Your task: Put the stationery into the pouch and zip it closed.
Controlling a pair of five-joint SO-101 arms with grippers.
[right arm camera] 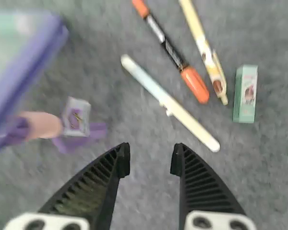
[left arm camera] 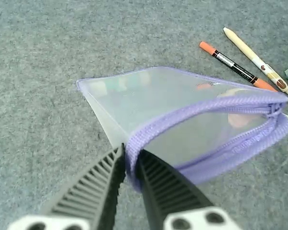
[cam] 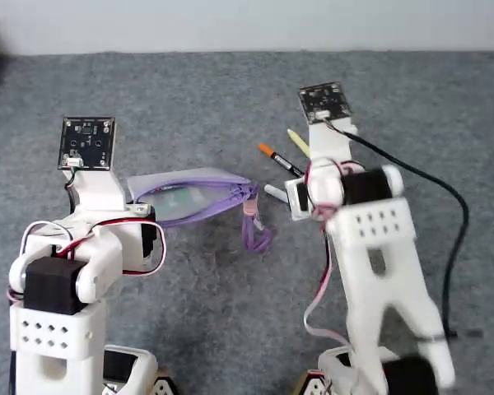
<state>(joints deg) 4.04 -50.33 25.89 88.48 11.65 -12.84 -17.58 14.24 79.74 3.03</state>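
Observation:
A translucent pouch (left arm camera: pixel 173 105) with a purple zipper edge lies open on the grey carpet. My left gripper (left arm camera: pixel 129 157) is shut on the zipper edge at the pouch's near end. In the high view the pouch (cam: pixel 189 196) stretches between the two arms. My right gripper (right arm camera: pixel 149 160) hangs open above the carpet, just short of a white pen (right arm camera: pixel 168 103). Beyond it lie an orange-and-black pen (right arm camera: pixel 170 50), a cream pen (right arm camera: pixel 204 52) and a small green eraser (right arm camera: pixel 245 93). The pouch's pink zipper pull (right arm camera: pixel 38 125) with a small tag (right arm camera: pixel 76 117) lies beside the right gripper.
A purple strap (cam: pixel 258 234) loops off the pouch's zipper end. The right arm's black cable (cam: pixel 445 193) trails over the carpet at the right. Bare grey carpet (cam: pixel 214 99) spreads behind and in front of the pouch.

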